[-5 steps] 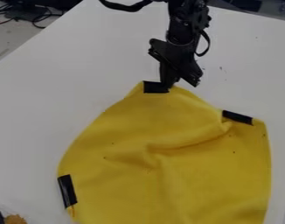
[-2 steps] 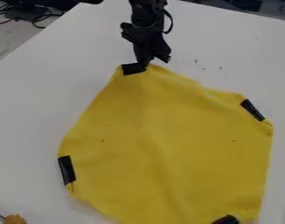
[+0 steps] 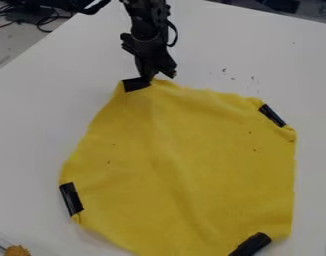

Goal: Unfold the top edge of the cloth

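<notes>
- In the camera view, the black gripper (image 3: 149, 79) hangs down at the upper left corner of the yellow cloth (image 3: 186, 165), its fingers narrowed together and pinching the cloth's top edge.
- The cloth lies spread over the white table (image 3: 32, 110), with soft creases running down its middle; its bottom runs out of view.
- A black strip (image 3: 135, 84) sits on that same upper left corner, just beside the fingertips.
- Another dark strip (image 3: 272, 115) lies tilted along the upper right corner, and a third strip (image 3: 71, 199) runs down the left edge.
- A black piece (image 3: 251, 245) lies at a slant across the lower right corner.
- Small dark specks (image 3: 252, 78) dot the table beyond the cloth's top edge.
- An orange-brown lump (image 3: 17, 250) is at the lower left, near the cloth but apart from it.
- Dark cables (image 3: 45, 21) lie at the upper left, beyond the table.
</notes>
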Controlling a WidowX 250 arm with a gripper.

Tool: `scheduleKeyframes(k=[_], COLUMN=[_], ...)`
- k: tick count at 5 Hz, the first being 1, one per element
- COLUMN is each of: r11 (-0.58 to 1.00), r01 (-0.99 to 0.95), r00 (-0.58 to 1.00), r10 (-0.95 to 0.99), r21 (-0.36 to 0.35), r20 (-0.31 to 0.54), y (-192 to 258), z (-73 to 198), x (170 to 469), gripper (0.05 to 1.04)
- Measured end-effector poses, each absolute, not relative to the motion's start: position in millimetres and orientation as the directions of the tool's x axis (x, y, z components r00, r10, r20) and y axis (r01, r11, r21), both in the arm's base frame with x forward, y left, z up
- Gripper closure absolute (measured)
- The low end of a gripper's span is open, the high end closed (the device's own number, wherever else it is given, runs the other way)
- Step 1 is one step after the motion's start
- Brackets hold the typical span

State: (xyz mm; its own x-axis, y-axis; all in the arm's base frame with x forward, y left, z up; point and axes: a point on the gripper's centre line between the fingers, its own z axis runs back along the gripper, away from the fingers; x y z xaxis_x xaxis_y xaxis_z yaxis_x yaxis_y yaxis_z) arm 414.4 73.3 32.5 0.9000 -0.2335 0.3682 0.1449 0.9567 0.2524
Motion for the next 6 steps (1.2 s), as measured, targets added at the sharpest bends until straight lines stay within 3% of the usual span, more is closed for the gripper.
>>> scheduleKeyframes(k=[1, 3, 4, 5, 6], r11=[0.931, 0.896, 0.899, 0.929, 0.955], r01=[0.253, 0.321, 0.319, 0.272, 0.203], r00=[0.886, 0.875, 0.896, 0.936, 0.960], r10=[-0.332, -0.404, -0.389, -0.316, -0.237], r21=[0.262, 0.308, 0.301, 0.249, 0.215], r20=[0.324, 0.265, 0.213, 0.154, 0.149], y=[73, 73, 55, 5, -31], z=[26, 42, 69, 90, 91], x=[422, 429, 427, 408, 384], gripper=[0.855, 0.289, 0.089, 0.082, 0.082])
